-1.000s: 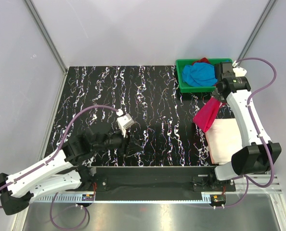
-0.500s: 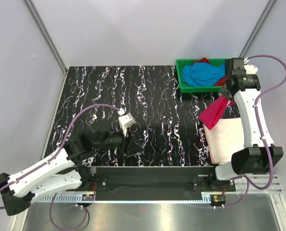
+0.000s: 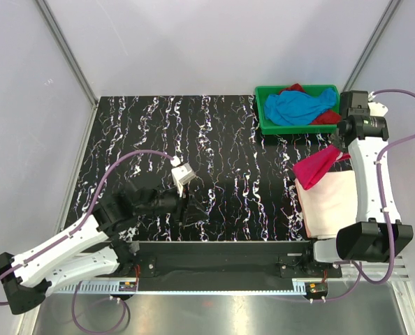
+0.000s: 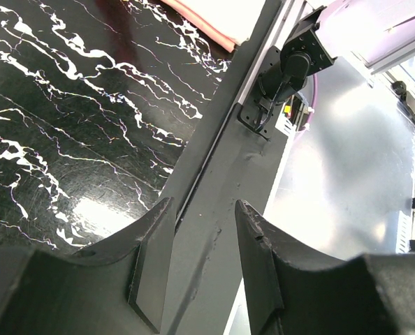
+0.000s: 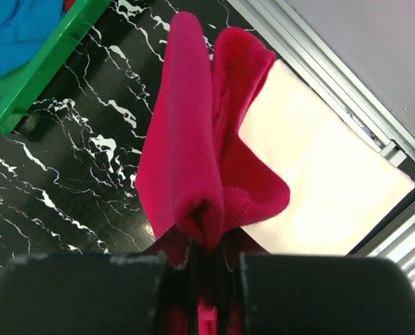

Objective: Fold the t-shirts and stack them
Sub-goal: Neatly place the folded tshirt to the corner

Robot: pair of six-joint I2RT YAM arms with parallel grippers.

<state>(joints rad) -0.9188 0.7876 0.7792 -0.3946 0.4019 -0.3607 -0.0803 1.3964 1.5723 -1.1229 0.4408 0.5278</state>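
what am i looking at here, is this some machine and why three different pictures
Two robot arms are bolted at the near edge of a black marbled table. One picture looks down from above; the other two come from a camera on each wrist. The right claw pinches a hot pink t-shirt, held up partly over a folded white t-shirt. The left claw is open and empty near the table's front edge. A green tray at the back holds a blue t-shirt and a dark red t-shirt.

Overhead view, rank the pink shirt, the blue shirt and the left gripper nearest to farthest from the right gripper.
1. hot pink t-shirt, clamped in the right gripper.
2. sky blue t-shirt, in the green tray, far edge.
3. left gripper, just left of centre, near edge.
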